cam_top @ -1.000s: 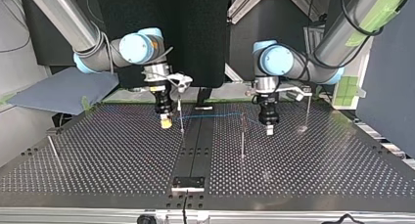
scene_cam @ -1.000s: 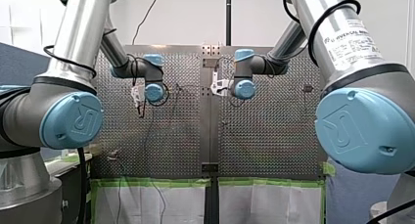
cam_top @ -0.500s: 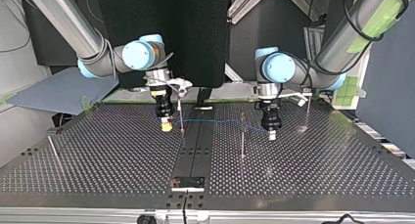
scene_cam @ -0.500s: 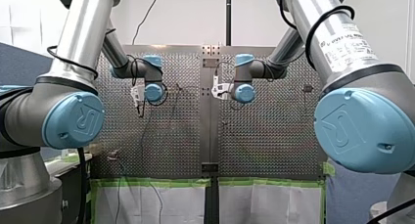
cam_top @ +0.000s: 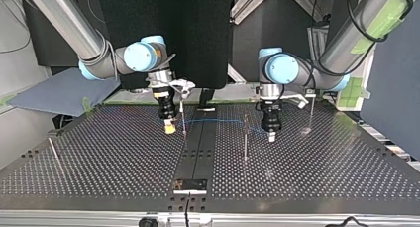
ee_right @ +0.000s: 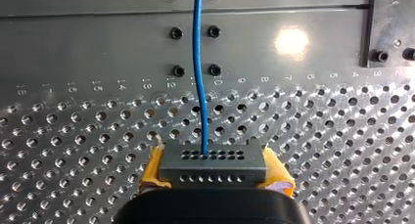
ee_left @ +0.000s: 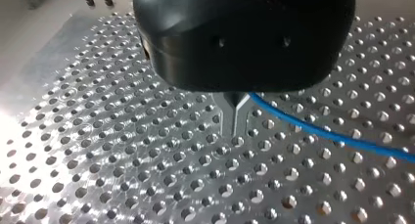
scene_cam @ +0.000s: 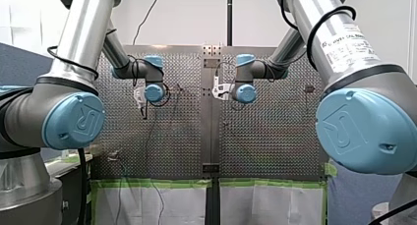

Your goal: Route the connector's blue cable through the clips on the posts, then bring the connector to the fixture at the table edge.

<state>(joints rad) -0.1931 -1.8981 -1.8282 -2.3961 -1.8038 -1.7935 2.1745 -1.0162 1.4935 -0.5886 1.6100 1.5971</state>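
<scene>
Connector [ee_right: 214, 160] clamped betw. R gripper's [ee_right: 214, 169] yellow pads, L gripper [ee_left: 235, 117] pinched shut on blue cable [ee_right: 199, 77] near post [cam_top: 245, 138]: risk is excess tension w/ both ends held, dragging cable off post.

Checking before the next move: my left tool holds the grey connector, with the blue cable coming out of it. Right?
No: it is my right tool that holds the grey connector, between its yellow pads, as the right wrist view shows. The blue cable does come out of it.
</scene>
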